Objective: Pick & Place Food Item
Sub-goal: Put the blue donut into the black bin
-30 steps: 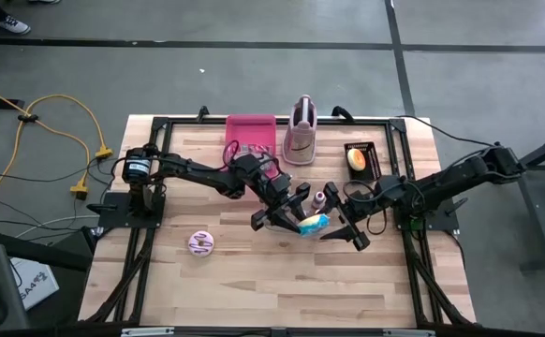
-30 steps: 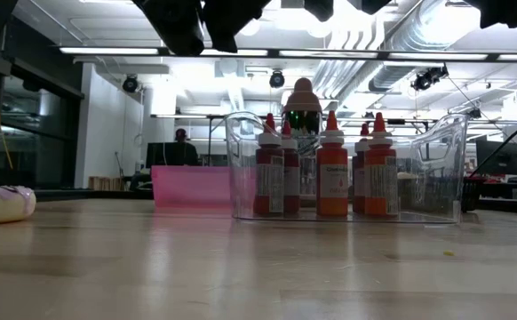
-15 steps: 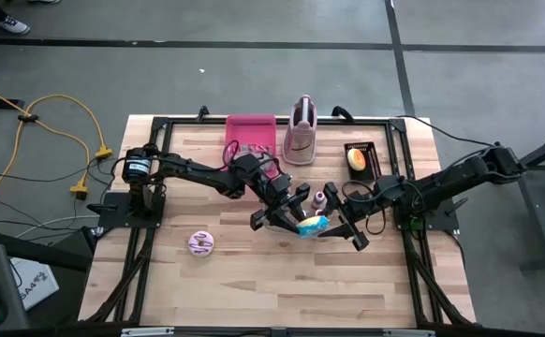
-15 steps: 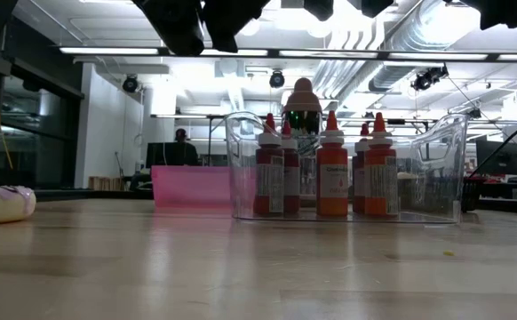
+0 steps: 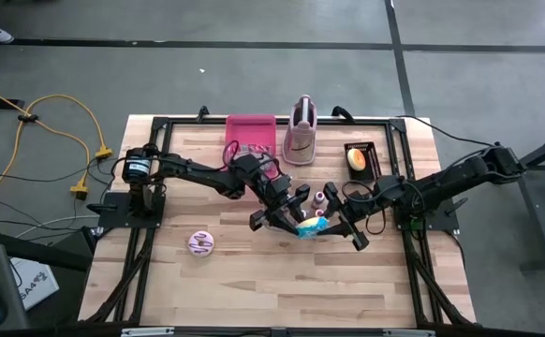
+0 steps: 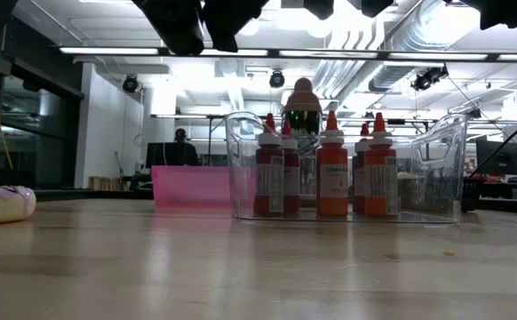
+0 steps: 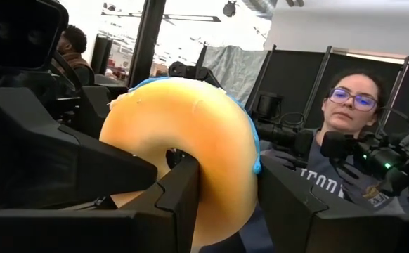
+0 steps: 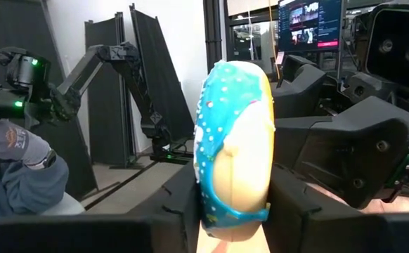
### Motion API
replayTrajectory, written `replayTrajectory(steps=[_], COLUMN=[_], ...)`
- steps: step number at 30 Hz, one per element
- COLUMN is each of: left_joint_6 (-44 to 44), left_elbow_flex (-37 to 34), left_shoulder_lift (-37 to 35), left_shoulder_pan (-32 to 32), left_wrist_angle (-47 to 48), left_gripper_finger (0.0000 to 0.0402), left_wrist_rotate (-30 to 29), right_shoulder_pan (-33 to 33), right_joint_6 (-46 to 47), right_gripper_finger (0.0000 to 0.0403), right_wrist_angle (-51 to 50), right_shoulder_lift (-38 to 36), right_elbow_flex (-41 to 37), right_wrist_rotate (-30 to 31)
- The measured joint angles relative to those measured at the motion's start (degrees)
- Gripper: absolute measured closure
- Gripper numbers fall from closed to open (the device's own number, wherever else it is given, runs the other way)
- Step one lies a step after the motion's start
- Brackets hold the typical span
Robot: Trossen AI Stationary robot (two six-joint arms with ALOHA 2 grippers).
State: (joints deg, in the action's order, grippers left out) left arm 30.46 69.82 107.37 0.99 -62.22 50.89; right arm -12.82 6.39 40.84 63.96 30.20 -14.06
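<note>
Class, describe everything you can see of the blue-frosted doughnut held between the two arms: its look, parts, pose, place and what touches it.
The doughnut is a ring with a tan-orange, matte underside and glossy light-blue frosting dotted with white sprinkles. It stands on edge in the air above the middle of the wooden table. The left gripper grips it, one finger through its hole. The right gripper meets it from the other side, its fingers against both faces. Nothing else touches it.

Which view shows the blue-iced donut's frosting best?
The right wrist view: the blue-iced donut stands edge-on with its speckled icing facing the camera. The left wrist view shows its plain underside and hole. The high view shows only a small blue patch. The low view misses it.
</note>
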Motion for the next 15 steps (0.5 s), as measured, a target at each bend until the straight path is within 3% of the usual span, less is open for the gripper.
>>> replayTrajectory(steps=[9, 15], left_joint_6=[-0.56, -0.66], left_elbow_flex=[0.00, 0.00], left_shoulder_lift=[0.00, 0.00], left_shoulder_pan=[-0.04, -0.04], left_wrist_angle=[0.00, -0.05], left_gripper_finger=[0.0268, 0.0223], left_wrist_rotate=[0.07, 0.27], right_shoulder_pan=[0.02, 0.00], right_joint_6=[-0.01, 0.00], right_gripper_finger=[0.0322, 0.0332], right_wrist_angle=[0.00, 0.00], right_shoulder_lift=[0.00, 0.00], right_elbow_flex=[0.00, 0.00], right_wrist_rotate=[0.00, -0.02])
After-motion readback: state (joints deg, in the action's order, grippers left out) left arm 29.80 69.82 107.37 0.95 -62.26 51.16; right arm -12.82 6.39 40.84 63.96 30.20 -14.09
